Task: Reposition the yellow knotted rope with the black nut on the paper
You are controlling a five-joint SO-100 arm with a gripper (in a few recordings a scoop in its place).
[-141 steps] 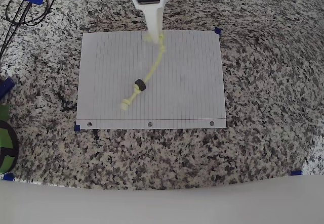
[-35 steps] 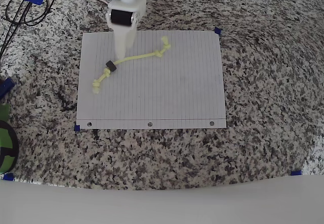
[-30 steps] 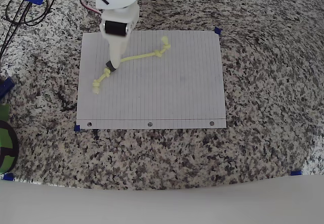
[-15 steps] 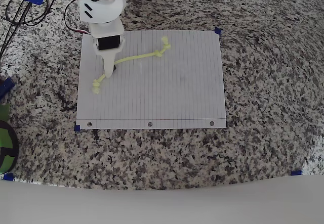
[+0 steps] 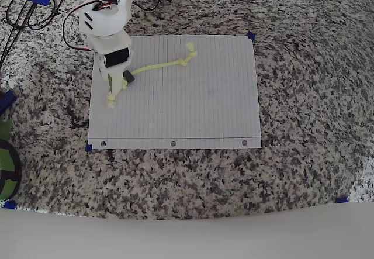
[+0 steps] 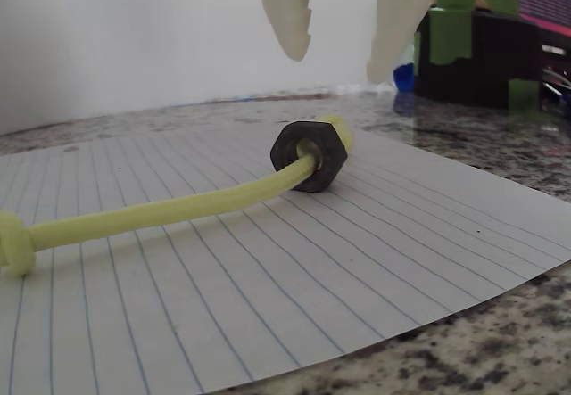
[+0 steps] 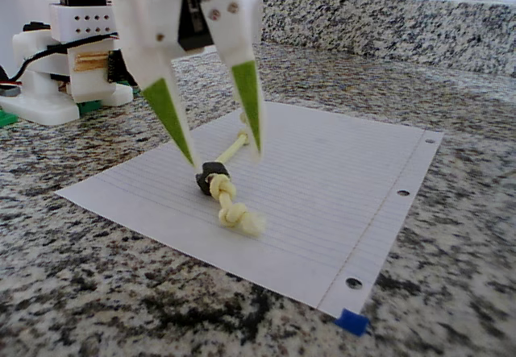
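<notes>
Where the yellow knotted rope (image 5: 156,66) lies across the upper left part of the paper (image 5: 198,107), slack and flat, running from a knot near the top edge (image 5: 190,49) down-left to a frayed knotted end (image 5: 111,100) close to the left edge in the overhead view. Threaded on it near that lower end, the black nut (image 5: 128,76), standing on edge on the sheet with the cord passing through its bore, plain in the wrist view (image 6: 310,155). Seen in the fixed view too: nut (image 7: 210,173) just behind a double knot, then the frayed tip (image 7: 242,218) pointing toward the camera.

Above the nut, the gripper (image 7: 218,143), fingers spread apart and holding nothing, one green-tipped finger (image 7: 172,120) to the left of the nut and the other (image 7: 248,99) to its right in the fixed view, tips low near the paper, flanking the cord. In the wrist view, both pale fingertips (image 6: 290,16) hanging above the nut, clear of it. From overhead, white gripper body (image 5: 114,66) covering the sheet's upper left corner.

Under everything, the lined sheet with three punched holes (image 5: 173,144) along its near edge, pinned by blue tape tabs (image 5: 251,35) at the corners. Beneath that, the speckled granite desk (image 5: 304,107). At the upper left on the desk, black cables (image 5: 26,14).
</notes>
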